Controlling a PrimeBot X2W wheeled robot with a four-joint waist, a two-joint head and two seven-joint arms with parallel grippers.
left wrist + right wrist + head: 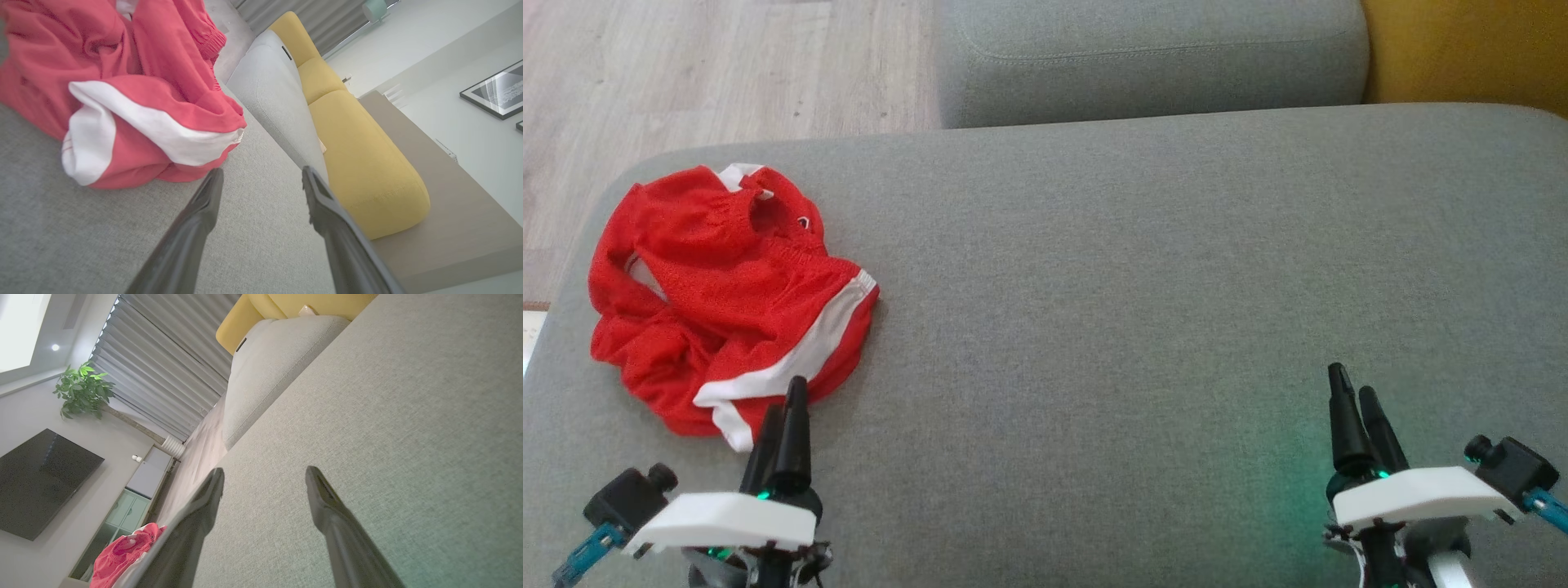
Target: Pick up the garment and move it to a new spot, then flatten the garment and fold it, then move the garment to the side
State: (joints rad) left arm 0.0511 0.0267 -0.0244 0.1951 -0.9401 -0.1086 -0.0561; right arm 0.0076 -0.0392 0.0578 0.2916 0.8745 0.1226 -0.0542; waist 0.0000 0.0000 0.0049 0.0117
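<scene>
Garment (727, 294): red shorts with white side stripes, in a crumpled heap at about 9 o'clock on the grey sofa seat (1111, 286), near its left edge. The waistband is bunched toward 12 and a white-trimmed leg hem is turned toward 5.

Left pincer (786, 400): at 7 o'clock, tips just beside that hem. In the wrist view the fingers are spread wide with bare seat between them and nothing held. No contact with the cloth that I can make out.

Right pincer (1352, 380): at 5 o'clock, well apart from the garment, over bare seat. It is likewise spread wide and empty.

Step, by my reading: the first one, the pick-up, not yet made. The next move likely calls for the left pincer to advance toward 11, close on the near hem or a thick fold, lift clear, and carry toward the open middle of the seat. Risk: it catches a single layer and the heap drags.
</scene>
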